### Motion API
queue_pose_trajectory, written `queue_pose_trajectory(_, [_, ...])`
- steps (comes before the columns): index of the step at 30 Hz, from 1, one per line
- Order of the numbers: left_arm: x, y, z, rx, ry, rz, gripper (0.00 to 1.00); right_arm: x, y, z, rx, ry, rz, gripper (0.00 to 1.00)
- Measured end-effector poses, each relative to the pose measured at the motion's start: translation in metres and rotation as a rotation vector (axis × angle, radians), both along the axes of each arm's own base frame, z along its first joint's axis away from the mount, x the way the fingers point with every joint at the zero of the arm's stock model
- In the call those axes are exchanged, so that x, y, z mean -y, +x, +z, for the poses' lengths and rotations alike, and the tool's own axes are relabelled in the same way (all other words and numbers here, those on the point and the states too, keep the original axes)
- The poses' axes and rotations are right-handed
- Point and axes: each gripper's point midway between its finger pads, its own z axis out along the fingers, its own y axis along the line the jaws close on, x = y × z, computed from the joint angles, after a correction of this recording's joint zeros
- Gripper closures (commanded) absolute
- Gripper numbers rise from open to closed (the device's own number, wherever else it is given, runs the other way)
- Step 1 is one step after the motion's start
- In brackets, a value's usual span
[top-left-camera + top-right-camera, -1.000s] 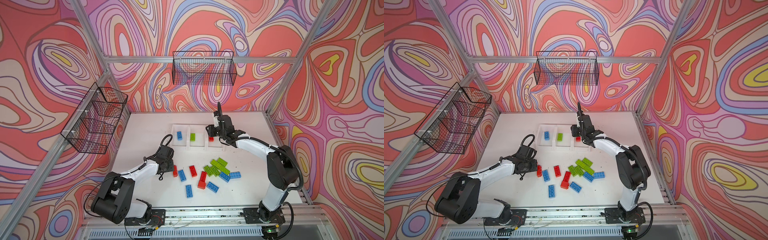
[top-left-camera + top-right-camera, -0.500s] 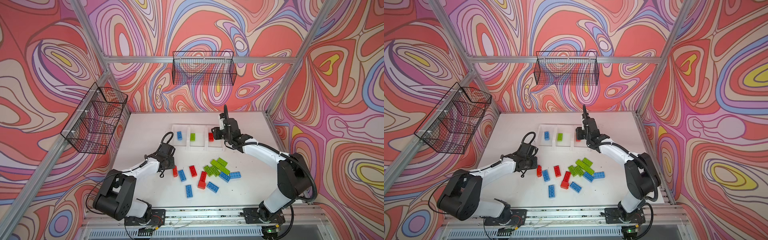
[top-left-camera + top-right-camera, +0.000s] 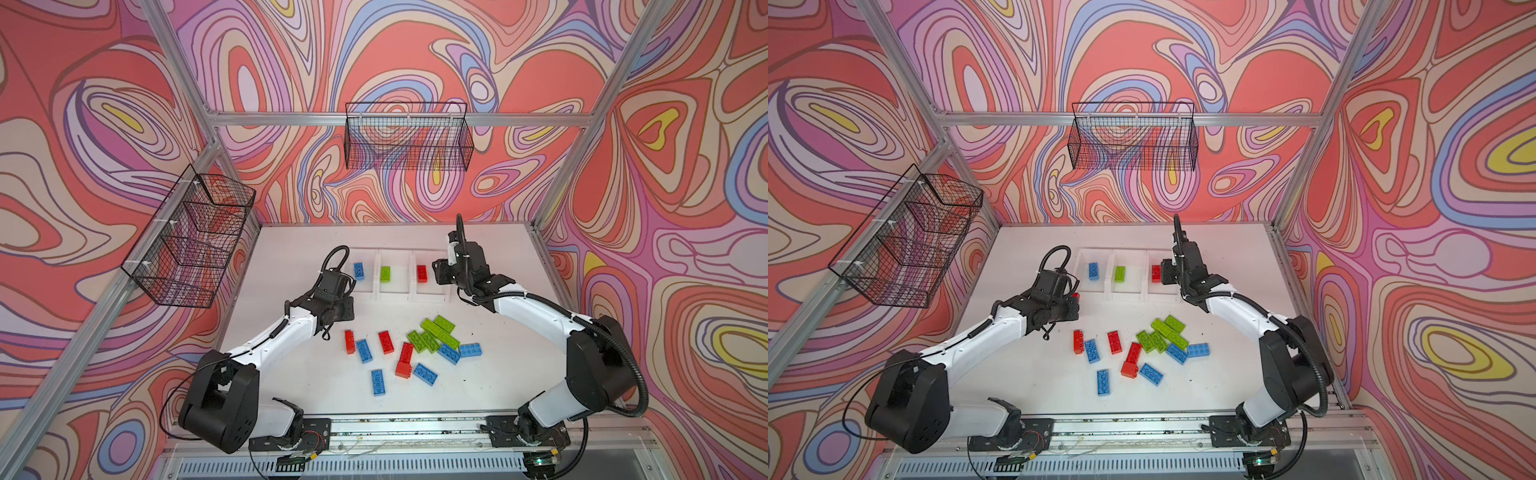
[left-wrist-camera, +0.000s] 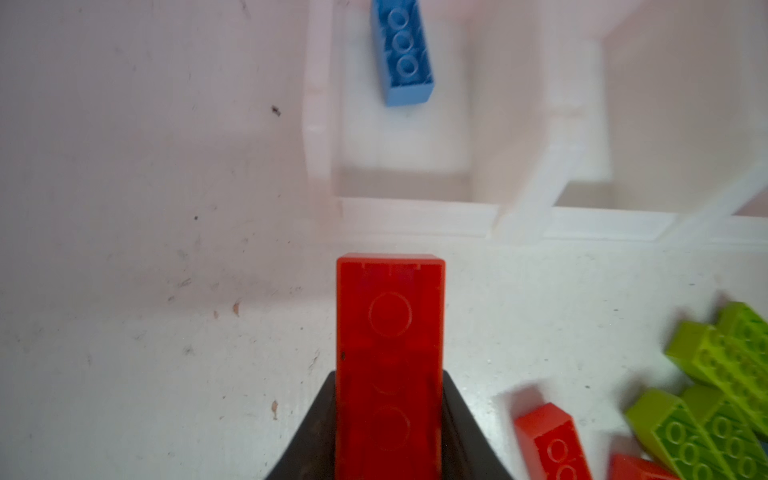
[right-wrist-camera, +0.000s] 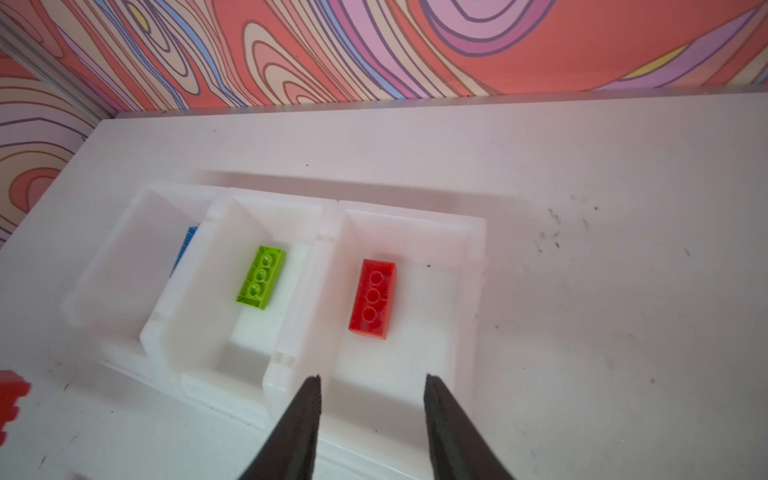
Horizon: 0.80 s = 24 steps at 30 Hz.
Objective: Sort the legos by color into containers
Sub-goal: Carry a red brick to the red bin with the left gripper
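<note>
A bin wall [image 5: 199,270] hides most of the blue brick [image 5: 189,239].

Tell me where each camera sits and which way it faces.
Top views: high at the front, looking down on the table, bins and loose bricks; left arm and right arm show whole.
Left wrist: on the left arm, looking along the left hand, shut on a red brick, toward the bins; fingers show.
Right wrist: on the right arm, looking into the bins past the open right hand.
Shared: both wrist views catch the blue brick.

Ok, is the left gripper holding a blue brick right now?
No, the left wrist view shows the left gripper closed on a red brick, not a blue one.
</note>
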Motion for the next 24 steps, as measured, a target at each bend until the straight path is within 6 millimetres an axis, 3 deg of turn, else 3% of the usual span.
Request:
queue_pose_trajectory(4, [0.036, 0.015, 0.042, 0.092, -0.020, -0.090, 0.79, 0.026, -0.017, -0.019, -0.046, -0.014, -0.049, 0.56])
queue_pose_trajectory(9, [0.086, 0.044, 0.064, 0.136, -0.029, -0.191, 0.78, 0.043, -0.044, -0.043, -0.114, -0.031, -0.075, 0.56])
queue_pose_trajectory(16, [0.160, 0.082, 0.056, 0.135, -0.039, -0.328, 0.78, 0.064, -0.088, -0.068, -0.196, -0.052, -0.109, 0.55])
queue_pose_trajectory(24, [0.226, 0.113, 0.029, 0.120, -0.070, -0.418, 0.77, 0.080, -0.112, -0.062, -0.203, -0.051, -0.152, 0.55])
